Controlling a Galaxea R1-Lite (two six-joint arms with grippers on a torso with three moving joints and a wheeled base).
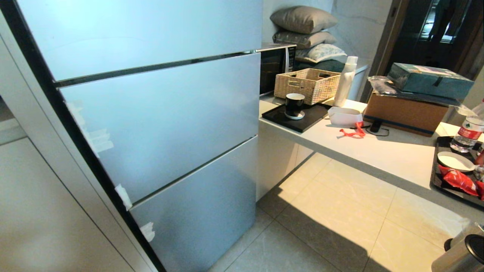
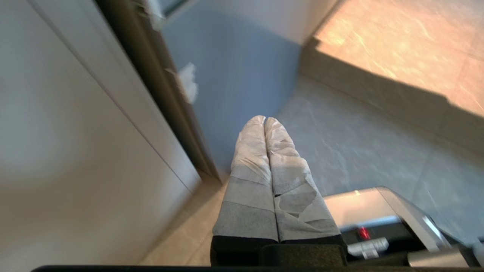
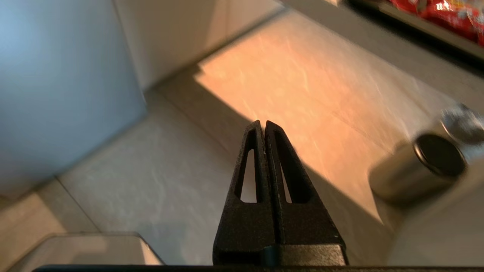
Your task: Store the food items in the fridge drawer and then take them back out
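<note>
Lower right of the head view, a round steel bin (image 1: 463, 253) stands on tiled floor. The silver-blue fridge (image 1: 162, 124) fills the left (all panels closed), hiding the drawer. Left gripper (image 2: 264, 121) and right gripper (image 3: 262, 124) are both pressed together, empty.

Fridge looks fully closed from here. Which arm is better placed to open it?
Probably the left. The left gripper, shut and empty, hangs beside the fridge front and its dark edge. The right gripper, also shut, is over open floor nearer the counter.
</note>
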